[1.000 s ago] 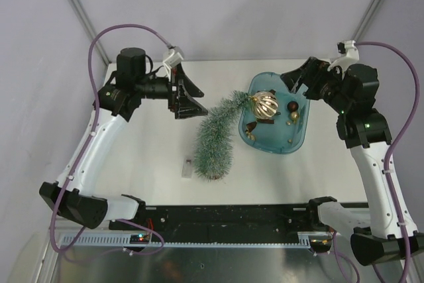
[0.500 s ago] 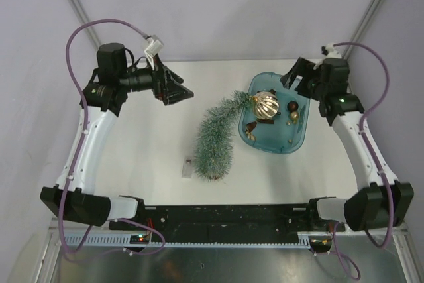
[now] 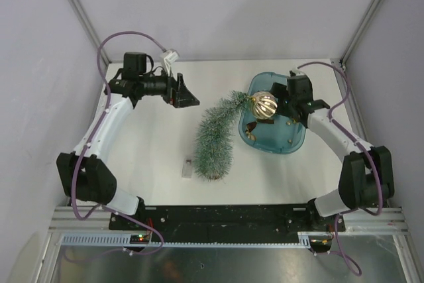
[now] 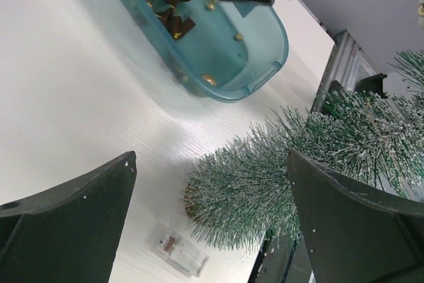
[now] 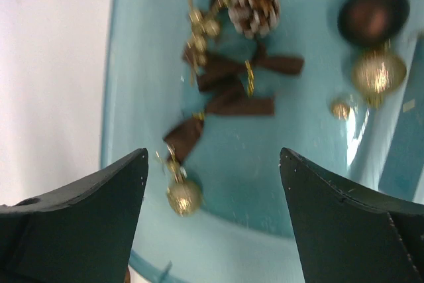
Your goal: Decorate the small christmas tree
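The small christmas tree [image 3: 215,137] stands upright on the white table, its wooden base toward the near edge and its tip bent toward the blue tray [image 3: 297,138]. It also shows in the left wrist view [image 4: 265,190]. My left gripper [image 3: 192,99] is open and empty, left of the tree's tip and apart from it; the left wrist view [image 4: 212,156] shows the same. My right gripper [image 3: 279,102] is open and empty above the tray, as the right wrist view [image 5: 212,157] shows. Below it lie a small gold ball [image 5: 182,197], brown ribbon bows [image 5: 238,77] and a pine cone [image 5: 254,4].
A large gold striped ball [image 3: 264,105] hangs from the tree's tip. A brown ball [image 5: 371,14] and a gold glitter ball [image 5: 377,74] lie at the tray's side. A small clear plastic piece [image 3: 188,168] lies left of the tree's base.
My right arm has swung in from the back right, and its gripper is now over the tray. My left gripper drew back left, then returned toward the tree's tip. The tree has not moved.
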Tool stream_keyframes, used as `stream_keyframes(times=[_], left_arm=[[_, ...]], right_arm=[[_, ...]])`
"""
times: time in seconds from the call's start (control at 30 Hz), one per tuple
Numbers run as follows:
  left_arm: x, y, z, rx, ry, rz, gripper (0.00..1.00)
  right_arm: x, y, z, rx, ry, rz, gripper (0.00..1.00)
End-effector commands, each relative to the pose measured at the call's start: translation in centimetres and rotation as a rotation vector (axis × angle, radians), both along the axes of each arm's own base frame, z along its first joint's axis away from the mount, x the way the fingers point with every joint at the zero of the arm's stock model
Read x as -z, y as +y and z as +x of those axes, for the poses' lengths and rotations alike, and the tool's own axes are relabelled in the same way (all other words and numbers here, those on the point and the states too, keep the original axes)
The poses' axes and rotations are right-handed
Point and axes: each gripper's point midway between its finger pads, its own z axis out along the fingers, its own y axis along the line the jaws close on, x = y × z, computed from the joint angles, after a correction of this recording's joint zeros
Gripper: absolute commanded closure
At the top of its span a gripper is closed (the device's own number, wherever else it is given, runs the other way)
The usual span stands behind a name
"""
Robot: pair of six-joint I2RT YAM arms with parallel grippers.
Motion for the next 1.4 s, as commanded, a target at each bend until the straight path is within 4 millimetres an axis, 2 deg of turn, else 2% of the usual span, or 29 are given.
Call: stream_keyframes(times=[0.0, 0.07, 0.13, 0.2, 0.27, 0.37, 0.47, 0.53, 0.67, 0.87, 0.97, 1.07, 1.2, 1.37], left_arm=[[-0.3, -2.2, -1.2, 0.144, -0.017, -0.064, 0.00], [-0.4, -2.8, -1.6, 0.194, 0.003, -0.102, 0.00], [-0.7, -3.2, -2.1, 0.235, 0.020, -0.134, 0.00], [-0.9, -3.4, -2.4, 0.263, 0.028, -0.155, 0.00], [-1.1, -3.7, -2.7, 0.283, 0.033, -0.168, 0.00], [-1.2, -4.2, -3.2, 0.316, 0.048, -0.185, 0.01], [-1.3, -4.9, -4.0, 0.354, 0.054, -0.198, 0.03], [-1.5, -5.2, -4.5, 0.381, 0.057, -0.211, 0.06], [-1.6, -5.6, -5.1, 0.414, 0.065, -0.227, 0.09], [-1.3, -5.6, -5.5, 0.426, 0.084, -0.236, 0.14], [-1.4, -5.6, -5.7, 0.426, 0.083, -0.238, 0.18], [-1.3, -5.5, -6.0, 0.425, 0.084, -0.237, 0.24], [-1.2, -5.4, -6.2, 0.420, 0.084, -0.233, 0.36], [-1.4, -5.1, -6.9, 0.418, 0.077, -0.233, 0.56]], right_arm=[[-2.2, 0.7, -3.8, 0.027, -0.083, 0.077, 0.16], [-2.7, 1.1, -6.3, 0.012, -0.108, 0.094, 0.16], [-3.0, 0.2, -8.2, 0.031, -0.121, 0.073, 0.15], [-3.4, -1.7, -8.6, 0.078, -0.140, 0.052, 0.14], [-3.7, -3.1, -8.2, 0.106, -0.144, 0.075, 0.16], [-3.4, -3.1, -7.6, 0.100, -0.123, 0.137, 0.20], [-3.1, -1.8, -8.1, 0.064, -0.098, 0.162, 0.22], [-3.3, -0.5, -9.3, 0.026, -0.090, 0.163, 0.22], [-4.1, 3.3, -13.1, -0.093, -0.094, 0.208, 0.22], [-6.1, 7.8, -19.2, -0.258, -0.119, 0.323, 0.23], [-5.5, 9.9, -22.0, -0.353, -0.091, 0.351, 0.23], [-4.0, 12.1, -24.5, -0.439, -0.047, 0.388, 0.24], [-3.3, 13.1, -25.2, -0.471, -0.034, 0.402, 0.25], [-2.6, 13.0, -25.3, -0.455, -0.029, 0.415, 0.25]])
